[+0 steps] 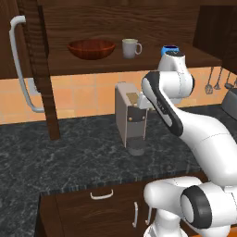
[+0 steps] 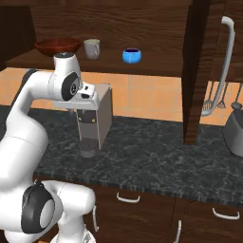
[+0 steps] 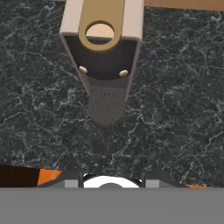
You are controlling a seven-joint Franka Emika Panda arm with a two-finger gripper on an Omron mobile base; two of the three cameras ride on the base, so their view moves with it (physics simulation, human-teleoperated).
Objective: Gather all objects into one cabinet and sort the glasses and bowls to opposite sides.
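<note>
Above the coffee machine, the cabinet stands open, its shelf carrying the task's pieces. Left of the machine's line sits the reddish-brown bowl, the mug directly above it, the blue bowl to the right; sorting judged incomplete. The gripper hovers well in front of the machine; I cannot tell whether its fingers are parted or closed.

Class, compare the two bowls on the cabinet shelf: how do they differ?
The reddish-brown bowl is wide and shallow; the blue bowl is far smaller and rounder. The reddish-brown bowl sits left of the mug, the blue bowl right of it. Both stand upright on the same shelf.
</note>
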